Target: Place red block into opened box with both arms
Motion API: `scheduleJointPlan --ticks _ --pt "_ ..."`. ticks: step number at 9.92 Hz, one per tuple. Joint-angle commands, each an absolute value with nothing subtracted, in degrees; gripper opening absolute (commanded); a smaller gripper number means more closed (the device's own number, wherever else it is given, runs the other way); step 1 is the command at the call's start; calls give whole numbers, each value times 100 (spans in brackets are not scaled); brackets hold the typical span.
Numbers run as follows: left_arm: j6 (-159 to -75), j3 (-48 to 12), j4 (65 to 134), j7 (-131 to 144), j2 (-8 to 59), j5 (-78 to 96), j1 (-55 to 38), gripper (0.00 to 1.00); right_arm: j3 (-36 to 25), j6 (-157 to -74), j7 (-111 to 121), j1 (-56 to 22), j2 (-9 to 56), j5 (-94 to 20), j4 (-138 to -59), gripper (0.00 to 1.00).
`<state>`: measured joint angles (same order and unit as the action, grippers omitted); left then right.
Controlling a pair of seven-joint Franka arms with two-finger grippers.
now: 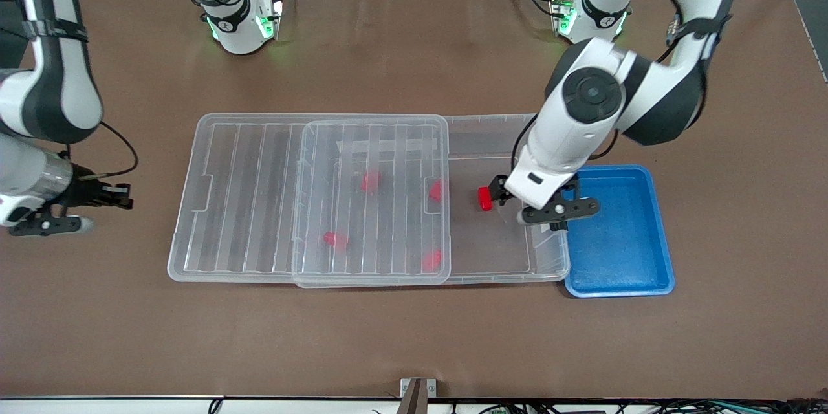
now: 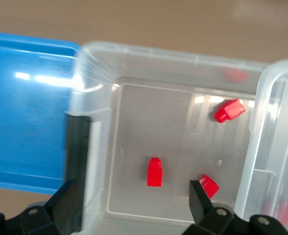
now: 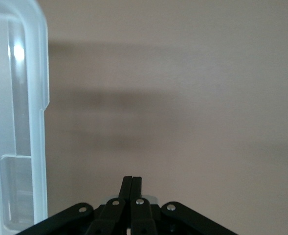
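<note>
The clear box (image 1: 491,272) lies mid-table with its ribbed lid (image 1: 246,200) slid toward the right arm's end, so the end by the blue tray is uncovered. One red block (image 1: 485,198) (image 2: 154,172) lies loose on the box's bare floor. My left gripper (image 1: 519,202) (image 2: 134,186) is open high above it, and its fingers touch nothing. Several more red blocks (image 1: 370,181) (image 2: 229,110) lie in the box, mostly under the lid. My right gripper (image 1: 126,197) (image 3: 132,182) is shut and empty over bare table, off the lid's end.
A blue tray (image 1: 621,272) (image 2: 31,112) sits against the box's end wall at the left arm's end. A black bar (image 2: 78,142) runs down that wall. Brown tabletop (image 1: 414,343) surrounds the box.
</note>
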<state>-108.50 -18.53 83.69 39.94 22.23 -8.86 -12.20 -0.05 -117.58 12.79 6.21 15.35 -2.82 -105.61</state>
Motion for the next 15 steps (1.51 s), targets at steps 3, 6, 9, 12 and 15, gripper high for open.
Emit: scheduleJointPlan --ticks 3,6,9,12,15 --pt "-10030 -1890 8201 2868 1566 -958 -449 100 579 -12067 1117 650 1493 -316 -11083 0" --pt "-9564 -1854 8156 2339 1039 -941 -133 100 861 -12032 993 685 1529 -369 -11039 0" --pt "-9150 -1767 8252 1383 599 -670 193 100 1133 -12024 608 721 1626 -369 -10890 0" --pt "-9009 -976 8910 365 -7 -167 79 100 1380 -12032 343 703 1792 -378 -10750 0" --pt "-8859 -722 9420 28 -500 8 79 100 1608 -12032 81 677 1959 -703 -10600 0"
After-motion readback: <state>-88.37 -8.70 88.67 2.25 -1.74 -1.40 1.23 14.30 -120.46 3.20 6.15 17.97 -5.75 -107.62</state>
